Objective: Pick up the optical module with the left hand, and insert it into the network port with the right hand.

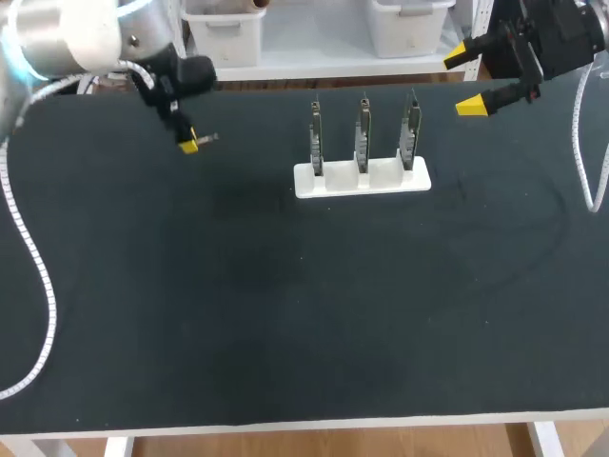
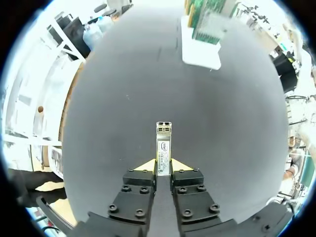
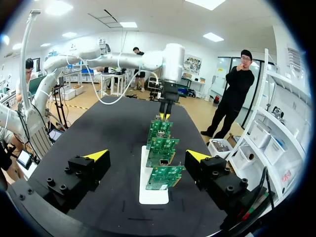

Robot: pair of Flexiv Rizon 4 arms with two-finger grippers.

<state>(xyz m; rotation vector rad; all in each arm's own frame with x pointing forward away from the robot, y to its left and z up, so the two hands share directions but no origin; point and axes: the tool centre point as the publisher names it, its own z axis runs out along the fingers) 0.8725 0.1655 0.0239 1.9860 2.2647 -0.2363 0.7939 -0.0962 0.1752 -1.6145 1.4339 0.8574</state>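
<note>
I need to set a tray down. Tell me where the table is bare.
Bare: the table in front of the white holder, and on both sides of it. Crowded: far middle, the holder's three circuit boards.

You look at a big table [image 1: 285, 314] with a flat, dark top. Its front edge [image 1: 304, 424] is pale. Two white legs [image 1: 544, 440] show under it near the corners.

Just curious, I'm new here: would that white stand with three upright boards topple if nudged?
Probably it would slide rather than topple: the white stand looks low and broad, flat on the table. A push high on the boards seems riskier, as they stand tall and thin. It looks light, so a small knock may shift it.
</note>
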